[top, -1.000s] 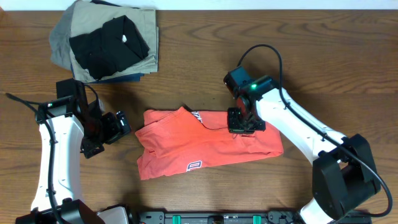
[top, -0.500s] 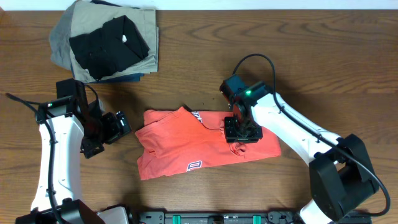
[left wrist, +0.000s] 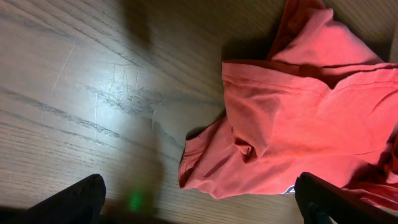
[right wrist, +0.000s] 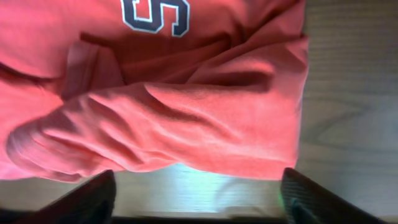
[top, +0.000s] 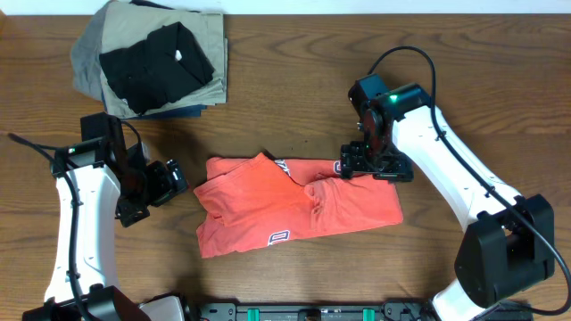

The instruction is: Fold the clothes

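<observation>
The left arm (top: 78,223) and right arm (top: 451,174) have white shells and black joints; the left claw (top: 175,183) and right claw (top: 373,168) are black.

On the coral-red T-shirt (right wrist: 186,106), my right wrist view shows one dark character (right wrist: 154,15) outlined in white, cut off by the top edge. It reads as an S or a 5, and I cannot tell which. From overhead, bits of white-outlined lettering (top: 284,167) peek out at a fold, too small to read. A small white-outlined logo (top: 278,237) near the shirt's lower edge is also illegible. The white tag (top: 178,55) on the black garment (top: 156,67) is unreadable too.
</observation>
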